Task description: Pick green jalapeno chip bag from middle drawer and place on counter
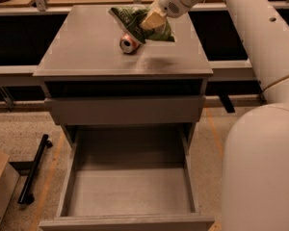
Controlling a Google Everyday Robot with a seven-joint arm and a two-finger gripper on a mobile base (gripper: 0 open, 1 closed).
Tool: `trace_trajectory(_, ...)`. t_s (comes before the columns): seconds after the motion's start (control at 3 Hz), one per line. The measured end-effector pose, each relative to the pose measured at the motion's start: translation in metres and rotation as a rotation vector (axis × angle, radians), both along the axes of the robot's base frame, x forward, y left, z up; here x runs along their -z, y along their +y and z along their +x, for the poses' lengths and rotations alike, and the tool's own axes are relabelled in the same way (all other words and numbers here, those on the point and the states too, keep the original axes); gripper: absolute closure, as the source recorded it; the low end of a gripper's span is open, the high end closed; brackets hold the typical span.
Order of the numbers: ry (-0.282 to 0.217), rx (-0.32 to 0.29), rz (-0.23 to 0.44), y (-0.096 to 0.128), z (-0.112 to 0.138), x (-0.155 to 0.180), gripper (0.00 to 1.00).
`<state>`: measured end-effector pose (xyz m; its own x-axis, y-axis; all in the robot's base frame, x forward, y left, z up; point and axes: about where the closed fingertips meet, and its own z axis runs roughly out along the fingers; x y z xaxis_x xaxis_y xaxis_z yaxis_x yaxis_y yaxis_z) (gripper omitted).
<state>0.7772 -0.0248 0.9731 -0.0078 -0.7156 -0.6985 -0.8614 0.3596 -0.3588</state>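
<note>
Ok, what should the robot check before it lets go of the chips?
1. The gripper grips the chip bag: ok.
2. Bag is above the counter, out of the drawer: ok.
3. Bag is away from the soda can: not ok, the can lies right at its lower edge.
4. Bag rests on the counter: cannot tell.
5. Bare counter beside the can: ok.

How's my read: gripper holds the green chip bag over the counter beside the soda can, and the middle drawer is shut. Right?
Not quite: the camera view shows the middle drawer pulled open. The gripper does hold the green jalapeno chip bag over the counter beside the soda can.
</note>
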Motion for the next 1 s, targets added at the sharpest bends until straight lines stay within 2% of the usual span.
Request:
trace_trajectory(0.33,0.019,0.015,-0.002,0.0,0.0,0.008,1.0)
trace_trajectory(0.67,0.013,0.085,0.001,-0.011,0.015,0.026,0.83)
trace_trajectory(1.0,-0.024,0.141,-0.025,-0.019,0.044,0.042,0.59)
